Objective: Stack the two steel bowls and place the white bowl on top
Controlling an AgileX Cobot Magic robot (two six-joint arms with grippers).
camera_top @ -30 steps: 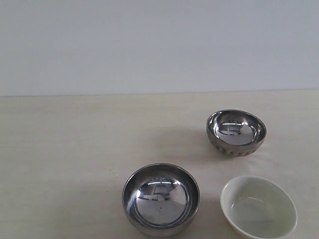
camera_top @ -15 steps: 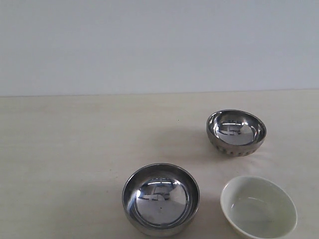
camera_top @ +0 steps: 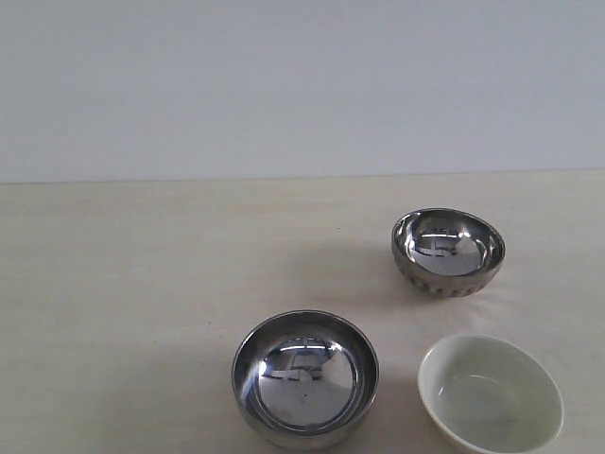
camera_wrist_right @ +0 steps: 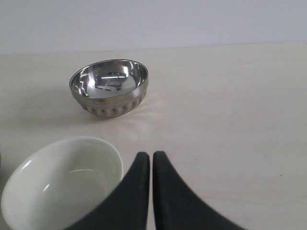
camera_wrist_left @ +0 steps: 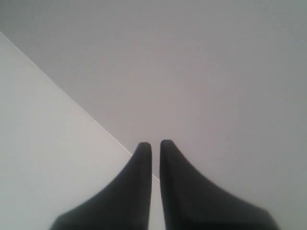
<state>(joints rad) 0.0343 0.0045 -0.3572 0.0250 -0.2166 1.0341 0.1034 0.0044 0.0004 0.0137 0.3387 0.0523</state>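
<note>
- The smooth steel bowl [camera_top: 305,378] is seen upright on the table [camera_top: 123,284], at the front of the exterior view and a little left of its middle. Its mirror-bright inside is turned upward.
- The dimpled steel bowl [camera_top: 448,252] is set upright farther back and to the right, well apart from the smooth steel bowl. A band of dimples is shown around its lower side.
- The white bowl [camera_top: 491,393] is placed at the front right, near the smooth steel bowl with a strip of bare table between them. It lies in front of the dimpled steel bowl and apart from it.
- Each of the three bowls is rested directly on the table, and none is nested in another.
- The right gripper [camera_wrist_right: 151,157] is shown with its jaws brought together, only a thin slit being left between them, and nothing is held.
- In the right wrist view the rim of the white bowl is overlapped by one dark finger. The rim is not touched.
- The left gripper [camera_wrist_left: 156,146] is likewise closed on nothing, and only plain pale surfaces parted by a slanting line are seen beyond it.
- The table is pale beige and is backed by a plain light wall [camera_top: 284,85].
</note>
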